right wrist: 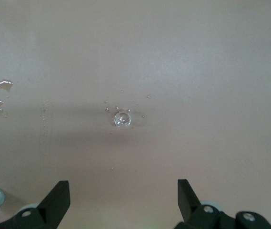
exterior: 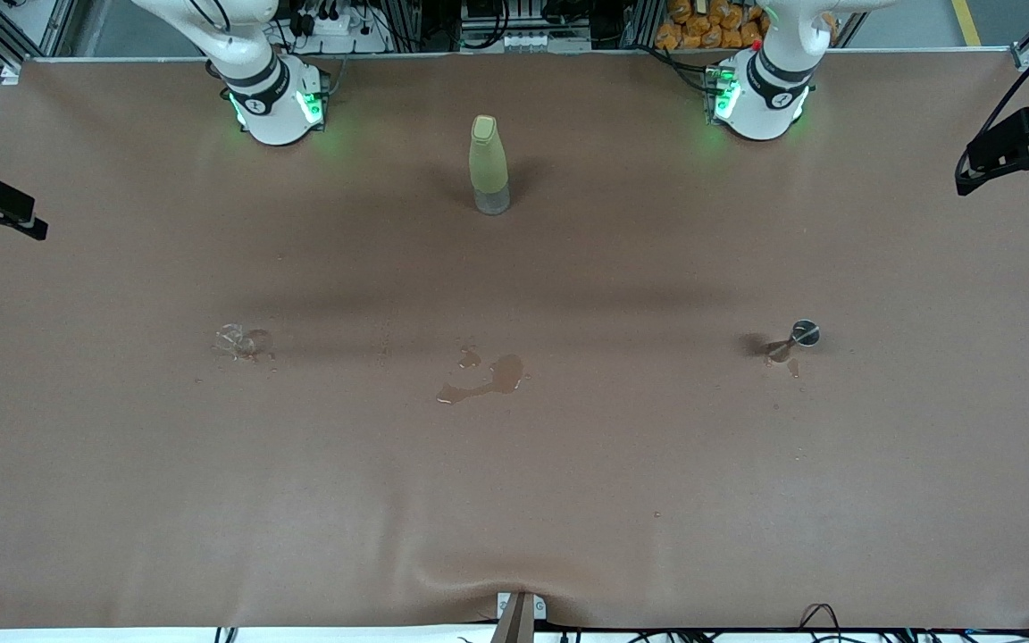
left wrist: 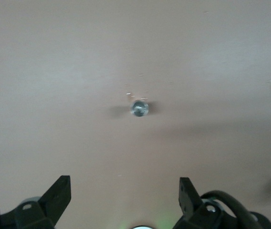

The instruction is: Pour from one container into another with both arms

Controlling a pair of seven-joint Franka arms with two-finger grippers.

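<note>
- Left gripper [left wrist: 121,200] spread wide, high over the metal jigger [left wrist: 139,108].
- Right gripper [right wrist: 121,200] wide too, over the clear glass [right wrist: 122,119].
- Spill [exterior: 481,379] at six o'clock of the bottle [exterior: 489,165].

A pale yellow-green bottle [exterior: 489,162], a clear glass [exterior: 241,342] and a silver jigger [exterior: 796,338] stand on plain brown table [exterior: 121,464].

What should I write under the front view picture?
A green bottle, a clear glass, a metal cup and a spill.

Brown-covered table [exterior: 514,500] with scattered items

A capped bottle [exterior: 489,165], a clear glass [exterior: 238,341], a metal jigger [exterior: 796,339] and a spilled puddle [exterior: 483,379] are seen on it.
</note>
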